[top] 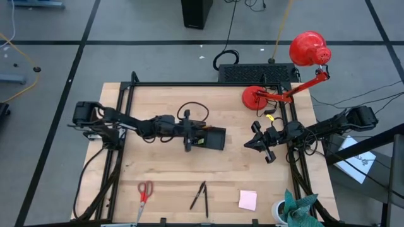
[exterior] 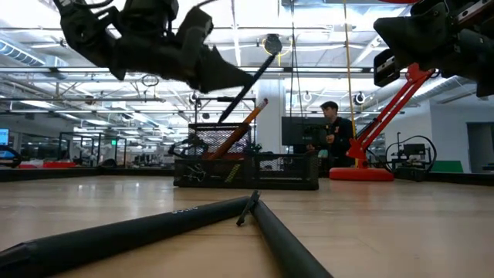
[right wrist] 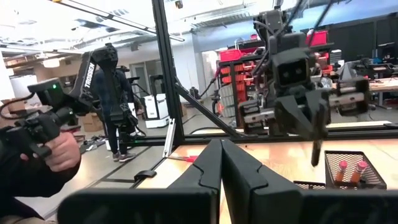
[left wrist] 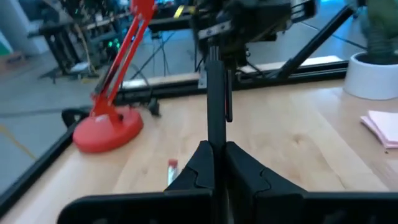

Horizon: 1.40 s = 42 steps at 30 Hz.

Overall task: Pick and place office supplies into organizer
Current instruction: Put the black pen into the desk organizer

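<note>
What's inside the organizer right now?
The low view shows an orange pencil leaning out of the organizer; the right wrist view shows two red-tipped items standing in it. The left gripper, shut on a black pen, hangs over it and hides the rest from above.

The left hand (left wrist: 217,163) pinches a black pen (left wrist: 216,99) between its closed fingers — ahead lies the wooden table (left wrist: 292,149), a red lamp base (left wrist: 107,129) off to one side.

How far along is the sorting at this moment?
Done: pencils stand in the organizer. In hand: left gripper holds a pen over it. Left: scissors, two pens, sticky pad. Right gripper waits, shut.
</note>
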{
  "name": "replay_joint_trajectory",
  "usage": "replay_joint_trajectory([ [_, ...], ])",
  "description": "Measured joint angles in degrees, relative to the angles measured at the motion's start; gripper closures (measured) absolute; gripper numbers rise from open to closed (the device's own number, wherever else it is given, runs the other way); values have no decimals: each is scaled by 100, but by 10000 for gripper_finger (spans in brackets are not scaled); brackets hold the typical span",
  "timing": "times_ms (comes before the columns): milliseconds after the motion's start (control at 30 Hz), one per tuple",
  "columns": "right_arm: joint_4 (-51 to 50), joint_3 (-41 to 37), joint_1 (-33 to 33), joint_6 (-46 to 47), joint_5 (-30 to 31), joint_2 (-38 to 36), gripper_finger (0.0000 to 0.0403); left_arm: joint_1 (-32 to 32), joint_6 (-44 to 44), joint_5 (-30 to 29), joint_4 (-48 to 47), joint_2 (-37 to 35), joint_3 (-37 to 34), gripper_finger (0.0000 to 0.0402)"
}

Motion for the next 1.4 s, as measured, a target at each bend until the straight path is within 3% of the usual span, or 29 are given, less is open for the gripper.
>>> replay_joint_trajectory([
  [133, -2, -2, 0, -24, -2, 2, 399, 93, 306, 56, -3, -183, 9, 394],
  [300, -17, -1, 0, -24, -4, 2, 399, 428, 402, 563, -80, -240, 7, 386],
  [533, -24, -2, 0, -22, -6, 2, 399, 741, 206, 983, -45, 185, -106, 391],
  [933, -79, -1, 0, 20, -9, 0, 399, 549, -460, 961, 535, 861, -133, 386],
  [1133, -103, -1, 0, 15, -9, 1, 399, 192, -421, 525, 537, 861, -133, 393],
  [1400, -116, 0, 0, 0, -9, 2, 399, 160, -416, 246, 396, 861, -131, 380],
])
